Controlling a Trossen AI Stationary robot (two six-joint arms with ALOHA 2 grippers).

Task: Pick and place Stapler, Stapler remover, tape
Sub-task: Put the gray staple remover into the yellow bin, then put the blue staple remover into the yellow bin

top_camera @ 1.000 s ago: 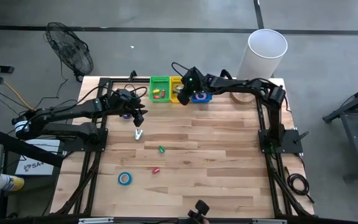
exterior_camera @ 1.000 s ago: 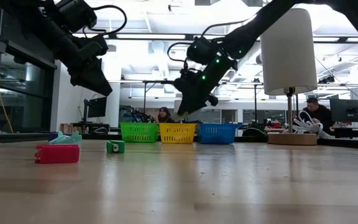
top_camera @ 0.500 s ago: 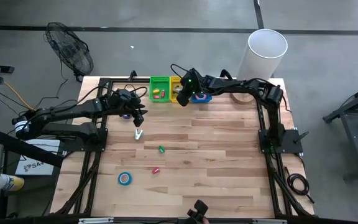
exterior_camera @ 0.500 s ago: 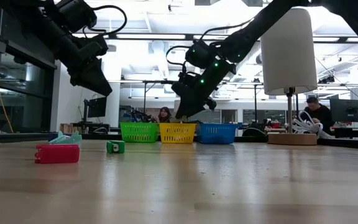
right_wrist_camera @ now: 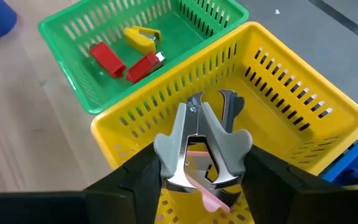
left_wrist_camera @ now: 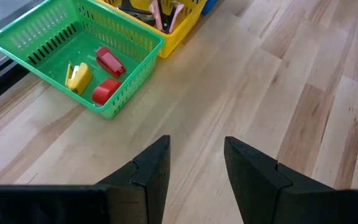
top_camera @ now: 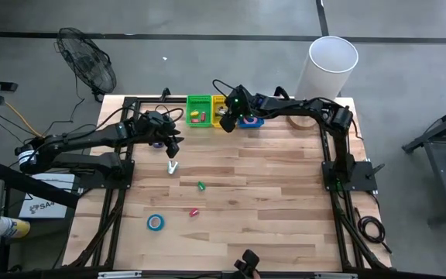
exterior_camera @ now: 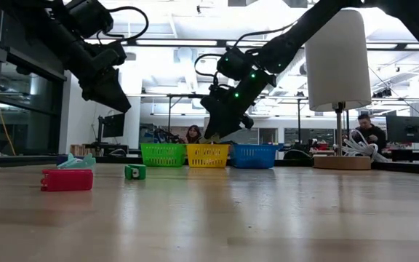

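Where slatted yellow basket [right_wrist_camera: 278, 106] sits, silvery claw-shaped remover [right_wrist_camera: 204, 146]

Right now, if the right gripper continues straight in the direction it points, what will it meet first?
Most likely the yellow basket. The right gripper points down into it, a silvery staple remover between its jaws, and pink-handled removers already lie inside. How far below the basket floor lies is unclear.

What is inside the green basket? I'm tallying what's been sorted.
The green basket holds two red staplers and one yellow stapler, lying apart on its floor. Nothing covers them; the left wrist view shows the whole floor.
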